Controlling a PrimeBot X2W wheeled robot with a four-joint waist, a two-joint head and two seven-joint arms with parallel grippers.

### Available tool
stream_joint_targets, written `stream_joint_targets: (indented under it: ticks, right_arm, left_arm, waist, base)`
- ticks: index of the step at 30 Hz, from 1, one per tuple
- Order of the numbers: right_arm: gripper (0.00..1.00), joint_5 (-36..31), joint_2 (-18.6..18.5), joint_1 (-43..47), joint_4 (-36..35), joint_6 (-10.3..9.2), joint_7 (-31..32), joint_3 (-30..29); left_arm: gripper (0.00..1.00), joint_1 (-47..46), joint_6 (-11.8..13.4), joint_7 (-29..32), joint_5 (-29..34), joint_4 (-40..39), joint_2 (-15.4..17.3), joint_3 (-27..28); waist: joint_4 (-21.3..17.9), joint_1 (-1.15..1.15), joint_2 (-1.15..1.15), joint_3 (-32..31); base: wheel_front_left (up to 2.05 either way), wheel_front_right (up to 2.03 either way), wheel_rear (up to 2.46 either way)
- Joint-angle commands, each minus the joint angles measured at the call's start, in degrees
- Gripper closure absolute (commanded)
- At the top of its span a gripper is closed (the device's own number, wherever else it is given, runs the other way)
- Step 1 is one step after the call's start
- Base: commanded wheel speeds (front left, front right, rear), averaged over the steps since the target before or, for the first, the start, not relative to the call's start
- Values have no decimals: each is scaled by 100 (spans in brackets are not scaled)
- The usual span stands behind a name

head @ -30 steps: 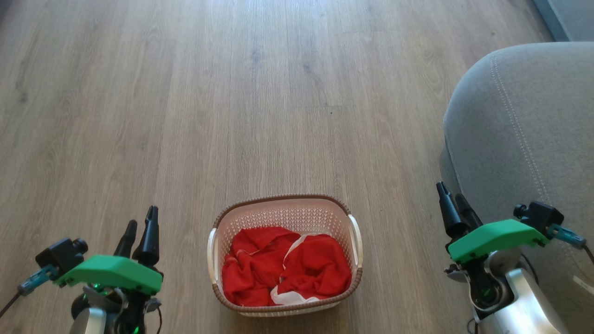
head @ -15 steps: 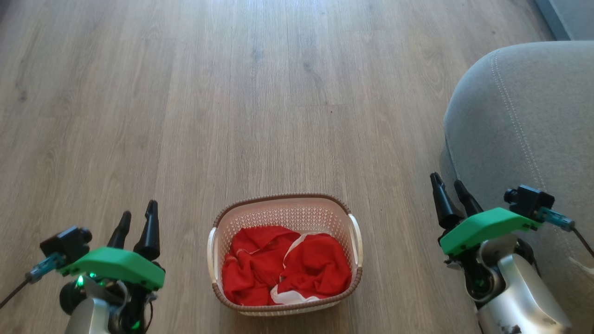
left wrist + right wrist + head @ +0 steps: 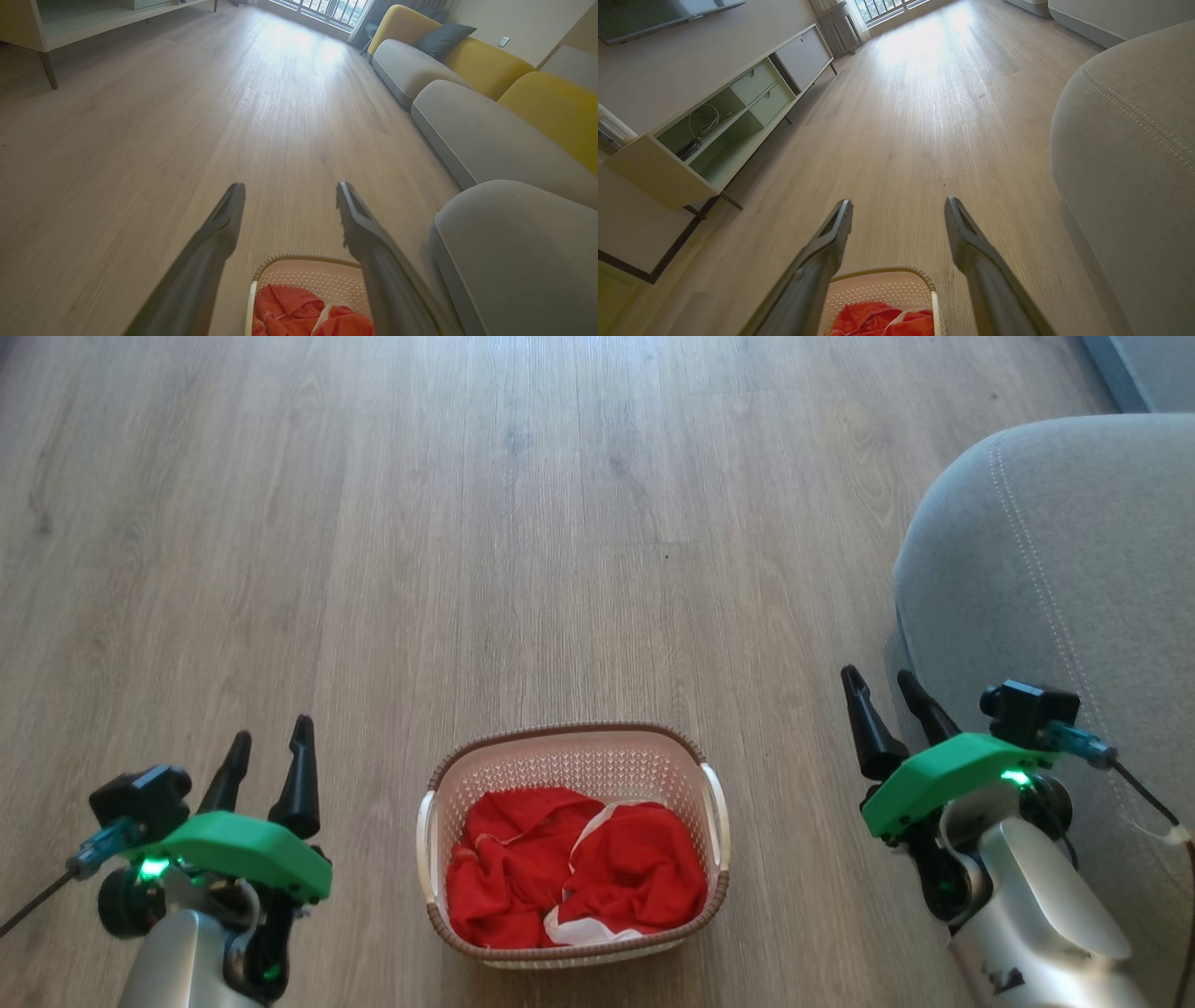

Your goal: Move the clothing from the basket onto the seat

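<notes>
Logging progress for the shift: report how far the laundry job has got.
Done: nothing; the clothing lies in the basket, none visible on the seat. In hand: nothing; left gripper and right gripper hang open either side of the basket. Left: moving every garment.

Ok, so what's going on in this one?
A two-armed robot faces a cream basket standing on the wood floor, with red clothing bunched inside it. The left gripper hangs to the basket's left and the right gripper to its right, both with fingers open and holding nothing. The grey seat, where the clothing is meant to go, is beside the right gripper. No garment has been lifted out yet.
</notes>
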Motion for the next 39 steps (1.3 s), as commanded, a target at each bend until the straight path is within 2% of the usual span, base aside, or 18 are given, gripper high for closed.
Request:
stream_joint_targets:
  ticks: [1, 30, 39]
  right_arm:
    - [0, -228, -82, -382, -103, 2, -118, 128]
    - [0, -2339, -48, -986, 83, 2, -590, 120]
    - [0, -2433, 17, -928, 40, 2, -590, -194]
  left_arm:
    - [0, -348, -40, -111, 248, -148, 142, 205]
    - [0, -953, -54, -580, 2076, 231, 264, 275]
    - [0, -919, -54, -580, 2102, 248, 184, 486]
  waist:
    - [-1, 0, 0, -7]
    - [-18, 0, 0, 133]
    - [11, 0, 0, 135]
  base:
    - [0, 0, 0]
    - [0, 0, 0]
    - [0, 0, 0]
